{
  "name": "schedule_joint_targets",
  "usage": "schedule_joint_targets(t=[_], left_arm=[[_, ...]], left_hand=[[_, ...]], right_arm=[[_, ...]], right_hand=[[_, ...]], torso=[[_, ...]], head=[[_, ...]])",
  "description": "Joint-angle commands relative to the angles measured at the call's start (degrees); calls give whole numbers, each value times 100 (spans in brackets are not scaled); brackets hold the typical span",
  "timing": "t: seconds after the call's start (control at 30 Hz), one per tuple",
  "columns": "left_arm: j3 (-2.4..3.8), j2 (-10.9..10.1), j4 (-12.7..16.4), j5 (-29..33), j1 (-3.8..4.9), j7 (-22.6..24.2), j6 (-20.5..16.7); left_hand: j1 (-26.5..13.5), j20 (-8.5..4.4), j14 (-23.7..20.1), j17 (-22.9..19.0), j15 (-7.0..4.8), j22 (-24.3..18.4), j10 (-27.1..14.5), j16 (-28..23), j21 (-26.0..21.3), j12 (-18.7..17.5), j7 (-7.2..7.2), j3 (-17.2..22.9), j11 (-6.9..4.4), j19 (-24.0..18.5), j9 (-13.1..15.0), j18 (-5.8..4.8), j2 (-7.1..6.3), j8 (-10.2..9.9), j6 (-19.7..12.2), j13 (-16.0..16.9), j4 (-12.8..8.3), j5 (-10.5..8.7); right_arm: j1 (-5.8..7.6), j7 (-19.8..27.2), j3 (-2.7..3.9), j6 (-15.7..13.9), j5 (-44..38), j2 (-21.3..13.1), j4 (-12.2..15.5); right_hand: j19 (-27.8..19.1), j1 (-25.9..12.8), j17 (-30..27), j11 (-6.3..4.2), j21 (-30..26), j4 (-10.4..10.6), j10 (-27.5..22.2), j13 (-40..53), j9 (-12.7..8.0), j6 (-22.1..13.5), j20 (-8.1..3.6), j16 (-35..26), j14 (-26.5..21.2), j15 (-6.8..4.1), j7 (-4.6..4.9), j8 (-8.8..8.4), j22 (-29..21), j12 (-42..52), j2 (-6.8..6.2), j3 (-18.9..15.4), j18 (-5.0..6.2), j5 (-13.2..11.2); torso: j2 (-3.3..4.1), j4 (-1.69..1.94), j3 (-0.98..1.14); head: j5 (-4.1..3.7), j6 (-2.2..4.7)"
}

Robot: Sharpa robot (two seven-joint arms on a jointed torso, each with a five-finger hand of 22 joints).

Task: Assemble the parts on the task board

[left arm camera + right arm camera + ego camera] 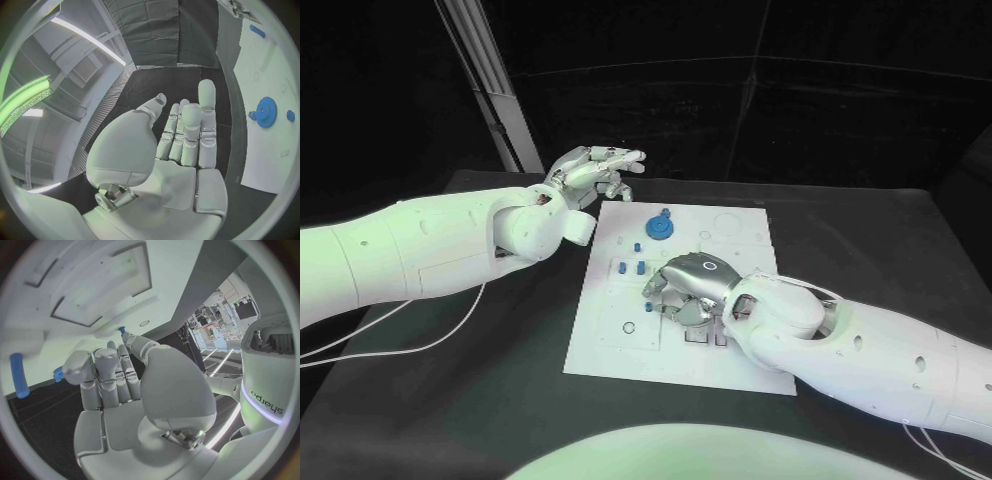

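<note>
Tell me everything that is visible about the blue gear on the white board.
The blue gear is a round, toothed wheel, plastic by its look, with a hub of the same blue at its centre. It lies flat on the task board, near its far edge. A small blue knob sits just beyond it. Neither hand touches it; the left hand hovers beyond the board.

— What's in front of the right wrist?

— The right hand (134, 390), palm facing the camera, its fingers (106, 372) lying side by side and reaching toward the task board (94, 295).

— Is it holding anything?

— Hard to tell. A small blue part (122, 330) shows just past the thumb tip, and another blue piece (58, 374) peeks out beside the outermost finger; whether either is pinched is unclear.

— Anything else on the board?

— A longer blue peg (19, 376) lies near its edge, apart from the hand. The board has shallow rectangular recesses (100, 297) and a small round hole (144, 323). The dark worktop (37, 415) shows beneath.
</note>
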Motion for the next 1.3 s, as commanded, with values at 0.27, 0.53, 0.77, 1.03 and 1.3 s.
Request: schedule_joint_targets(t=[0.27,0.53,0.77,1.03,1.3], left_arm=[[3,-13,-1,17,9,-12,85],[2,-17,2,17,8,-11,94],[2,-11,-7,17,7,-8,99],[2,-16,-15,17,7,6,95],[2,-21,-13,17,8,4,96]], left_hand=[[-9,9,-43,-12,1,-8,-47,7,-23,35,-13,-44,3,34,-9,34,5,32,-41,-9,-13,-29],[-9,9,-43,-12,1,-8,-47,7,-23,35,-13,-44,3,34,-9,34,5,32,-41,-9,-13,-29],[0,9,-44,-15,1,-10,-49,7,-26,40,-14,-49,2,35,-8,34,6,35,-41,-9,-14,-32],[9,9,-45,-19,1,-13,-51,8,-29,43,-15,-54,1,36,-8,35,7,39,-41,-9,-17,-33],[9,9,-45,-19,1,-13,-51,8,-29,43,-15,-54,1,36,-8,35,7,39,-41,-9,-17,-33]], right_arm=[[92,-285,269,-159,282,-803,470],[229,-609,455,143,220,-1147,418],[255,-687,485,458,134,-1242,368],[259,-696,490,748,-5,-1187,344],[259,-670,490,895,-58,-1081,252]], right_hand=[[-67,-179,-121,-45,-63,90,-23,1,8,3,0,-71,-58,5,-34,-16,-75,84,-83,-196,47,-61],[-548,-51,-972,-29,-614,236,-511,13,4,-457,23,-776,-357,24,-46,-17,-869,111,-157,-926,191,-62],[-537,109,-1048,-48,-675,322,-568,16,11,-477,10,-801,-342,7,-121,-12,-933,222,-91,-1214,195,-52],[-395,298,-936,-99,-604,355,-391,19,35,-254,-31,-647,-231,-43,-171,32,-814,423,60,-1240,168,-50],[-50,436,-556,-168,-276,395,9,-2,45,44,-78,-264,-44,-105,-186,58,-302,557,212,-882,67,-160]], torso=[[-6,-18,-8],[1,-12,-1],[4,-7,-6],[5,-7,-7],[4,-1,-5]], head=[[-107,114],[-152,167],[-180,171],[-182,169],[-175,155]])
